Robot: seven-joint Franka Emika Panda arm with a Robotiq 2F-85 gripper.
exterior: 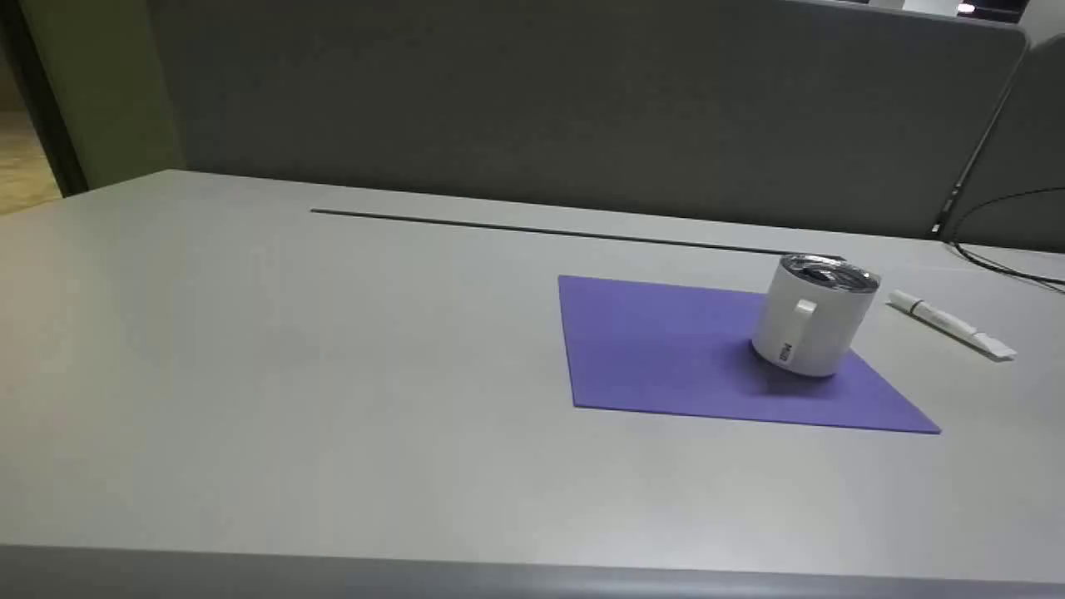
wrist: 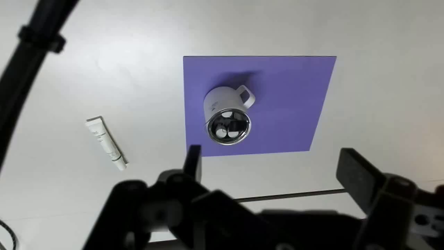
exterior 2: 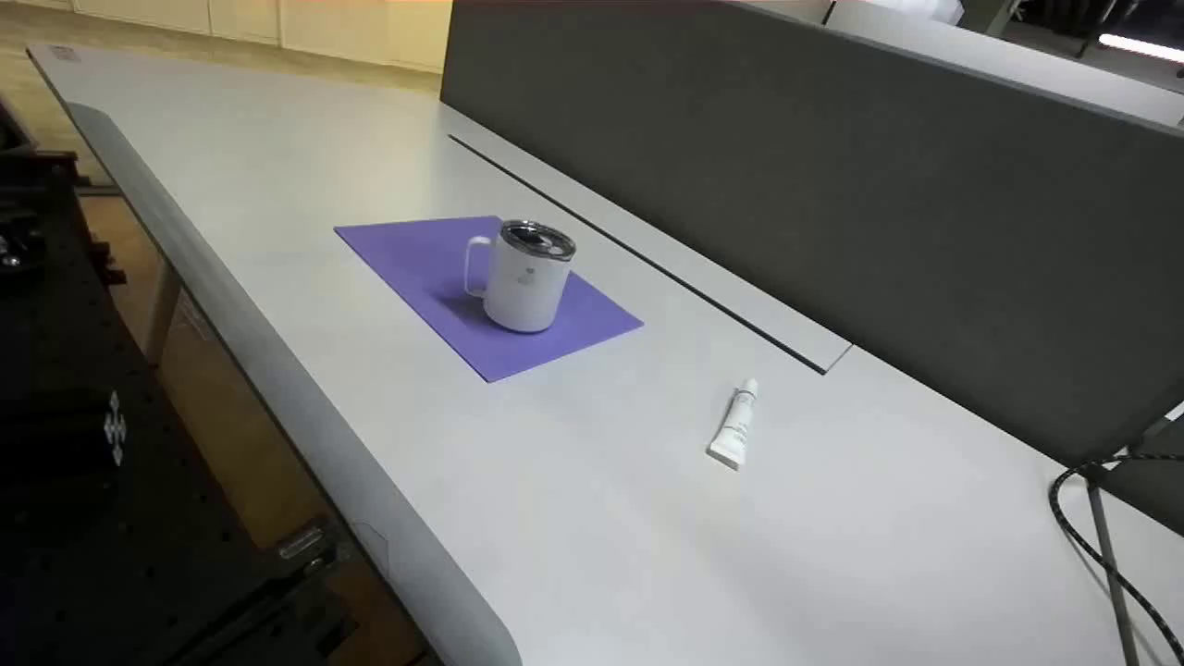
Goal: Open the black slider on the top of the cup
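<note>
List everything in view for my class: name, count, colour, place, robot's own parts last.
table: one, pale grey, in all three views
mat: one, purple, on the table
cup: one, white, upright on the mat
lid: one, dark and shiny, on the cup
slider: one, black, on the lid
tube: one, white, on the table beside the mat
partition panels: at least two, dark grey, along the table
strip: one, dark, along the table near the partition panels
cable: at least one, black, near the partition panels
light: at least one, white, above the partition panels
perforated surface: one, black, beside the table
rod: one, black, wrist view's upper left
gripper: one, black, open, low in wrist view
</note>
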